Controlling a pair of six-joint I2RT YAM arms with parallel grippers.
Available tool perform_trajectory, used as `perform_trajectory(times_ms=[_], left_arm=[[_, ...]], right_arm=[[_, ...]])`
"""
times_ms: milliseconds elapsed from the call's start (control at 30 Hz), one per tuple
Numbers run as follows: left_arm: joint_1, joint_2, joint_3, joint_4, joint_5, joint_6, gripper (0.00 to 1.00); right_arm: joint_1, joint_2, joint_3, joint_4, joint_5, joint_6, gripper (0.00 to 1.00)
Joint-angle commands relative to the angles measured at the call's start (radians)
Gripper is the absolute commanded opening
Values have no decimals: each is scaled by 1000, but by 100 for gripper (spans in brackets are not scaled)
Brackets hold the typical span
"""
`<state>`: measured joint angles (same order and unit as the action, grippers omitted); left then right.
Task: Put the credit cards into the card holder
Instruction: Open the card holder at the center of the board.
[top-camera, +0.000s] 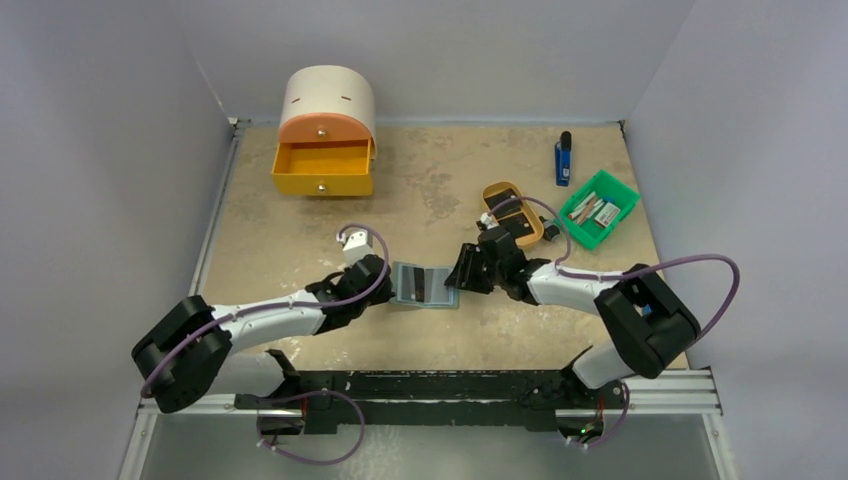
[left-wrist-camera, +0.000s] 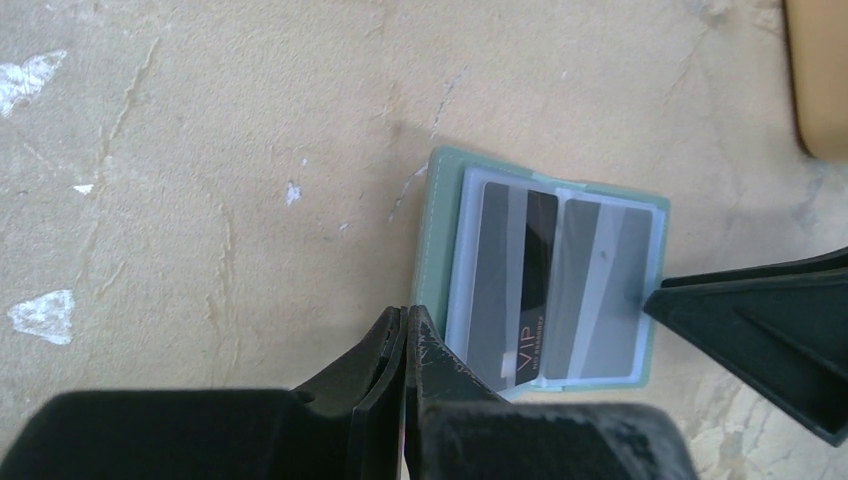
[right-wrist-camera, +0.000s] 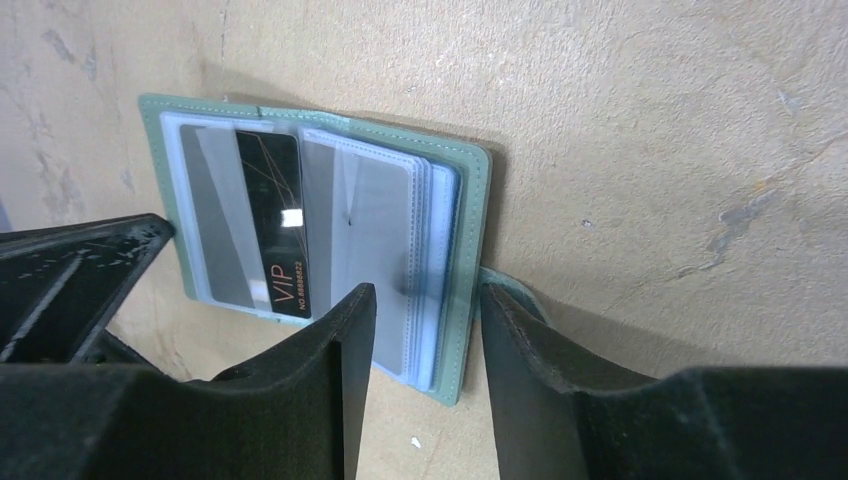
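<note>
Straddling the card holder (right-wrist-camera: 470, 180) edge, right claw (right-wrist-camera: 425, 292) parted, gripping nothing; left claw (left-wrist-camera: 405, 315) closed alongside.

Black card (left-wrist-camera: 533, 262) in open card holder (left-wrist-camera: 437, 240)

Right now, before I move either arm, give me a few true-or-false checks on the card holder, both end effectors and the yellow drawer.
1. The card holder lies open on the table. True.
2. A black VIP card sits in one of its pockets. True.
3. The right end effector is shut. False: its fingers stand apart, straddling the holder's tab-side edge.
4. The yellow drawer is closed. False: it is pulled open.
5. The left end effector has its fingers together. True.
</note>
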<state>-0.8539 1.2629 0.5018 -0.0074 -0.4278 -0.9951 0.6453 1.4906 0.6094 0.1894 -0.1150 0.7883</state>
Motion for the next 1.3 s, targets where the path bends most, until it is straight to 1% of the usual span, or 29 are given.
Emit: perform_trajectory(times_ms=[0,200,400,633,933,1067,1200,1267], left_arm=[[-4,17,-17,39,-21,-14,0],[-4,52,-19,60,-11,-13,0],[-3,94,-27,82,-11,-9,0],[-4,135,-36,106,-8,-14,0],[-4,150,-39,132,6,-15,0],[-4,152,-36,136,13,-15,0],[-3,129,-8,85,1,-7,0],[-3,100,18,28,-26,5,0]], right_arm=[[-6,-1,-19,64,-73,10,45],[-13,-33,-47,110,-88,32,46],[-85,-81,-152,217,-136,116,48],[-111,-50,-186,268,-182,142,43],[-111,6,-164,299,-233,118,29],[-111,-3,-158,319,-254,108,17],[-111,-46,-130,257,-225,63,0],[-111,-74,-108,205,-191,32,0]])
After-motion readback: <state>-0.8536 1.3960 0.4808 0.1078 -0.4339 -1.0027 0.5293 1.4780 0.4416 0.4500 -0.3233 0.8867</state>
